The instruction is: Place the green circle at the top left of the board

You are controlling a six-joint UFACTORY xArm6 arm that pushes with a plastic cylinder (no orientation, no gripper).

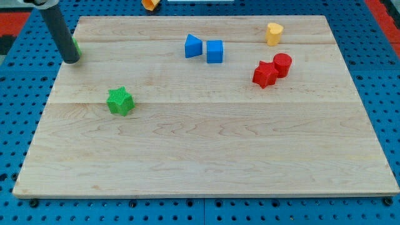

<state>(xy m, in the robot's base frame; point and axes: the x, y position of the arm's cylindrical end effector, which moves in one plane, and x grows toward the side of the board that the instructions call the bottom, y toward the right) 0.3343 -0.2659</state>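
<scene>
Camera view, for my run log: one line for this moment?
my tip: board's top-left edge | green circle: mostly hidden behind rod, touching | green star block: apart, below-right

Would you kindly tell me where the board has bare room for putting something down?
The whole lower half below the green star is bare, as is the middle between it and the red blocks. The top is crowded: blue blocks, yellow block, and my tip against a green block at top left.
</scene>
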